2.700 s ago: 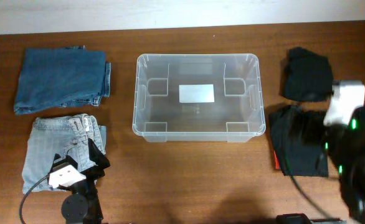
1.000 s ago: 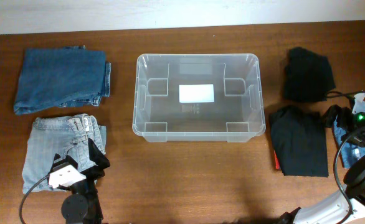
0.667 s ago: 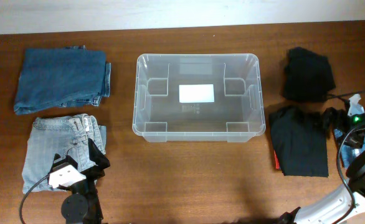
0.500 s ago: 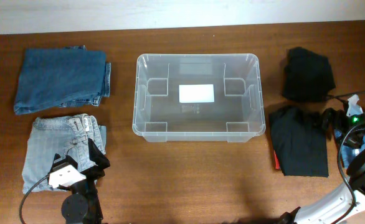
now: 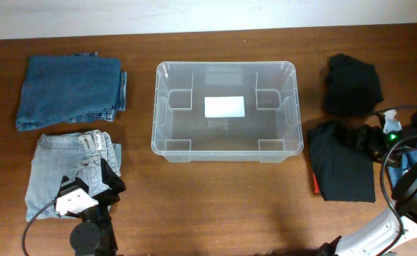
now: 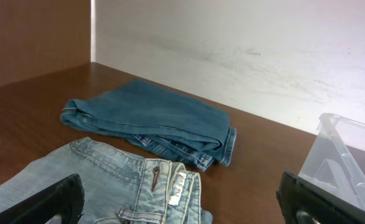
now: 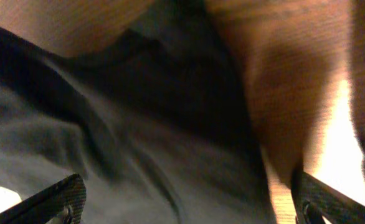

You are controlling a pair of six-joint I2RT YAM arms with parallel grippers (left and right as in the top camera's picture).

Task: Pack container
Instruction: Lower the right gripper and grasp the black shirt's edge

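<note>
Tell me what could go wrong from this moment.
The right gripper, open, hangs over a corner of the folded black garment. Closing there may pinch only a top layer, and the fold could fall open when lifted. A trailing cloth might then catch the container rim and drag the bin.

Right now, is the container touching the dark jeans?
Apart: overhead shows a strip of bare table between the dark jeans and the container.

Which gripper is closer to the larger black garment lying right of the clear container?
Right. The right gripper hangs over the upper right edge of the black garment. The left gripper is far off, over the light blue jeans, beyond the container.
</note>
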